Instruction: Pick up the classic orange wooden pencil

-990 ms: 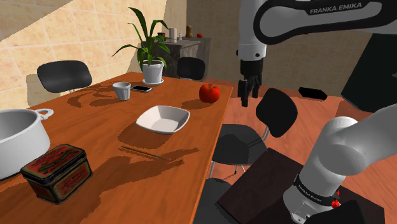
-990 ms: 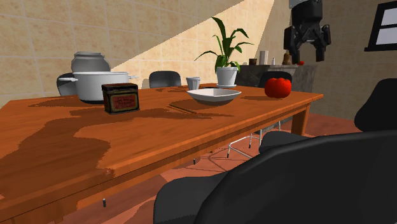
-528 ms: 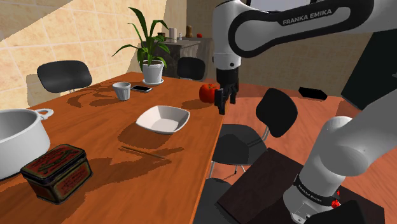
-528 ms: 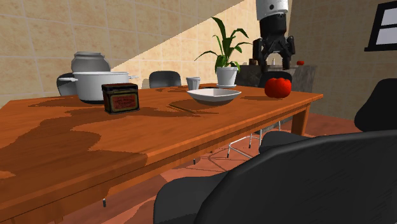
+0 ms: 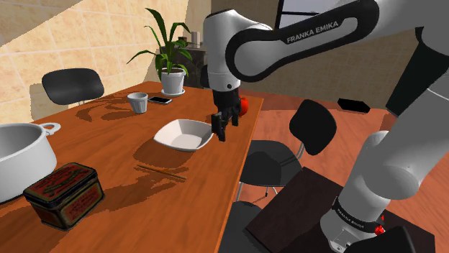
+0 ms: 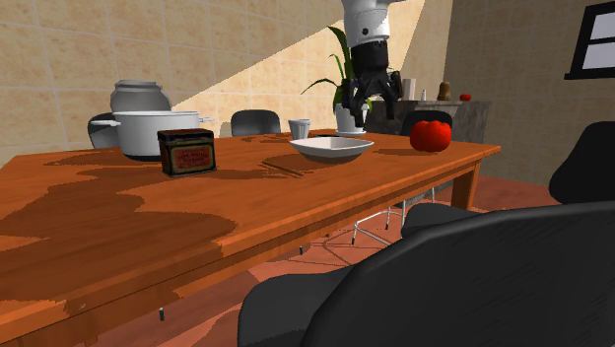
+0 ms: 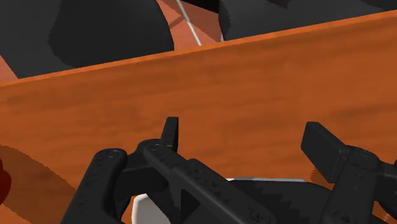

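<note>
The pencil (image 5: 160,172) is a thin brownish-orange stick lying flat on the wooden table (image 5: 115,223), between the white bowl (image 5: 184,134) and the table's near end. It appears as a short sliver (image 6: 286,170) in the second exterior view. My black gripper (image 5: 221,130) hangs above the table beside the bowl's rim, well off from the pencil, toward the shoulder view's upper right of it. The gripper (image 7: 248,143) is open, its fingers (image 7: 170,133) apart with bare tabletop (image 7: 242,95) between them. It (image 6: 374,103) hovers beside the bowl (image 6: 332,148).
A red apple (image 6: 431,134) sits near the table's corner. A dark tin (image 5: 63,194) and a white pot (image 5: 18,158) stand at the near end. A cup (image 5: 137,102), a phone (image 5: 160,100) and a potted plant (image 5: 171,79) stand at the far end. Black chairs (image 5: 268,164) line the table's side.
The arm has swung from beyond the table's far corner toward the shoulder view's left and lowered, passing the apple to the bowl's rim. The fingers stay apart. Nothing on the table moved.
</note>
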{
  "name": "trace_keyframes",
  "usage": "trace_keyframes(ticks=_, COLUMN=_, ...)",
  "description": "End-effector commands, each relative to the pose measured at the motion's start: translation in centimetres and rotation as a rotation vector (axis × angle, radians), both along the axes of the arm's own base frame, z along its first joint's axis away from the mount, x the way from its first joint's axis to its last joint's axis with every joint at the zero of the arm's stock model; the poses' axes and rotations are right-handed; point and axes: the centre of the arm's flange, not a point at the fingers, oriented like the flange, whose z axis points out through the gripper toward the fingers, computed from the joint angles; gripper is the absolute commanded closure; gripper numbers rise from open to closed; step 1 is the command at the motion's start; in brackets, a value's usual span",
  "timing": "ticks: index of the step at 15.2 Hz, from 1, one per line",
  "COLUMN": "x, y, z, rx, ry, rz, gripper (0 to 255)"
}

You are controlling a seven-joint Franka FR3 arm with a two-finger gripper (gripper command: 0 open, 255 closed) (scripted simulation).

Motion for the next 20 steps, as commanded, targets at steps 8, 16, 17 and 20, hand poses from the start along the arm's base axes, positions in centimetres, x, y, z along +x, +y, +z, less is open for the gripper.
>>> trace_keyframes(ticks=8, x=3.2, y=11.1, z=-3.3, rx=-0.028, ry=-0.049, rz=0.122, gripper=0)
trace_keyframes(ticks=16, x=5.1, y=20.5, z=-6.3, rx=-0.052, ry=-0.089, rz=0.224, gripper=0)
trace_keyframes(ticks=17, x=5.1, y=20.5, z=-6.8, rx=-0.052, ry=-0.089, rz=0.224, gripper=0)
trace_keyframes(ticks=20, x=5.1, y=20.5, z=-8.4, rx=-0.052, ry=-0.089, rz=0.224, gripper=0)
